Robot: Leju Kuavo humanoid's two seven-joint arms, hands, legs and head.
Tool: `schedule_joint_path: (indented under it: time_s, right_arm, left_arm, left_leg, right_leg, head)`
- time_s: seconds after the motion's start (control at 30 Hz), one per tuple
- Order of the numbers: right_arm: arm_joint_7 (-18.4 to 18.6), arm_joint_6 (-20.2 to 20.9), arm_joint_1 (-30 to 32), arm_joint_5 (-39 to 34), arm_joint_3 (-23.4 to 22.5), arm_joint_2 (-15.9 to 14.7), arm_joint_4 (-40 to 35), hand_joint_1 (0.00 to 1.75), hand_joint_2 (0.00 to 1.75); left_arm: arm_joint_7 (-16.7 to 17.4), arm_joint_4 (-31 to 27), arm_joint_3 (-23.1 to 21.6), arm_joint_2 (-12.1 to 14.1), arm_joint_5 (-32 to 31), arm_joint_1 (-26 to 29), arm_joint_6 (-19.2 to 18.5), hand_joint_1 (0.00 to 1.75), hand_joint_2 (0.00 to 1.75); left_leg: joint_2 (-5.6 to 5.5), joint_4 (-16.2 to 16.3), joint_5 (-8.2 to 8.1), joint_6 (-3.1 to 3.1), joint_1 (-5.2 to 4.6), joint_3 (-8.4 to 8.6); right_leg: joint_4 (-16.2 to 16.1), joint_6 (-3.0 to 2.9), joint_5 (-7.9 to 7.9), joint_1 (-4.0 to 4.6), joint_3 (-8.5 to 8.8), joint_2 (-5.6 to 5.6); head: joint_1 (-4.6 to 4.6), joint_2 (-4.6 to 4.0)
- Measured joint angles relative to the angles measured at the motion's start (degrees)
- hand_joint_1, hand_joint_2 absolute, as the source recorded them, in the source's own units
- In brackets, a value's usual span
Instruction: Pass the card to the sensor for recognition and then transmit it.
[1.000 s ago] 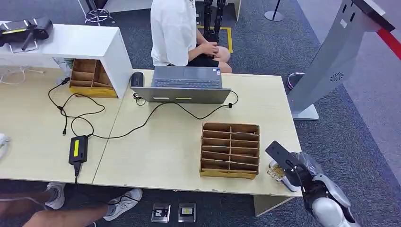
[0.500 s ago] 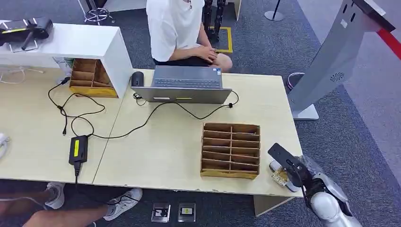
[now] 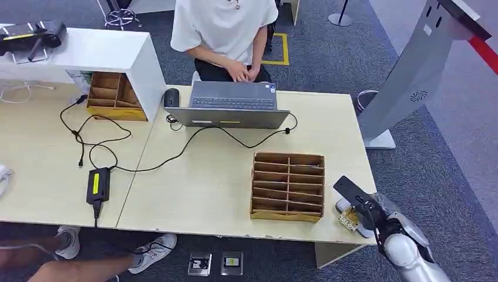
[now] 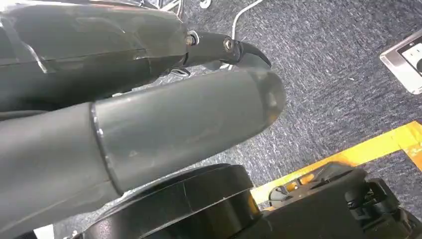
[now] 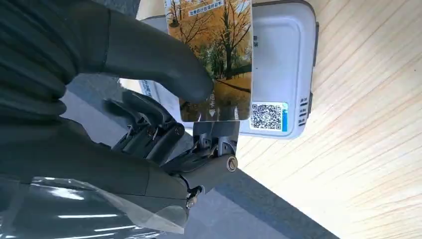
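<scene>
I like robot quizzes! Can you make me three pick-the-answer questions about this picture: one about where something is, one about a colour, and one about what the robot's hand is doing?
1. Where is the white card reader?
A. on the table's corner by the robot's right hand
B. on the laptop
C. on the floor

2. What colour are the trees on the card?
A. blue
B. golden yellow
C. pink

3. What is the right hand doing?
A. hanging with nothing in it
B. typing
C. holding the card over the reader

Answers:
1 A, it lies on the table edge near that hand.
2 B, the picture shows autumn leaves.
3 C, the thumb presses the card.
</scene>
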Motion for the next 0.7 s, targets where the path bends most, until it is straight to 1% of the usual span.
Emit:
schedule_joint_path:
  time_s: [0.13,0.37,0.53,0.7]
  right_arm:
    - [-0.26,-0.13,-0.07,-0.61,0.00,-0.42,0.28,1.75,1.75]
    - [0.37,-0.17,-0.50,-1.16,0.04,-1.16,0.50,1.75,1.75]
    - [-0.61,-0.44,-1.05,-5.57,0.00,-1.77,1.18,1.75,1.75]
    - [-0.70,-0.83,-1.75,-6.10,-0.04,-2.51,1.99,1.75,1.75]
  left_arm:
    - [0.00,0.00,-0.02,0.00,-0.35,0.00,-0.07,0.00,0.00]
    - [-0.02,0.00,-0.02,0.02,-0.39,-0.02,-0.22,0.00,0.00]
    - [-0.02,0.00,-0.02,0.04,-0.55,-0.02,-0.24,0.00,0.00]
    - [-0.04,0.00,-0.02,0.04,-0.79,-0.03,-0.24,0.00,0.00]
  left_leg:
    - [0.00,0.00,0.00,0.03,-0.01,-0.03]
    - [-0.01,0.01,0.00,0.05,-0.06,-0.05]
    - [-0.03,0.02,0.00,0.06,-0.08,-0.05]
    - [-0.02,0.02,0.00,0.07,-0.09,-0.06]
  right_leg:
    - [-0.03,0.05,0.04,-0.02,0.00,0.00]
    - [-0.04,0.06,0.04,-0.06,-0.01,0.00]
    - [-0.04,0.07,0.05,-0.07,-0.01,-0.02]
    - [-0.05,0.07,0.05,-0.08,-0.02,-0.01]
  head:
    - [0.00,0.00]
    - [0.00,-0.02]
    - [0.00,-0.02]
    - [0.00,-0.02]
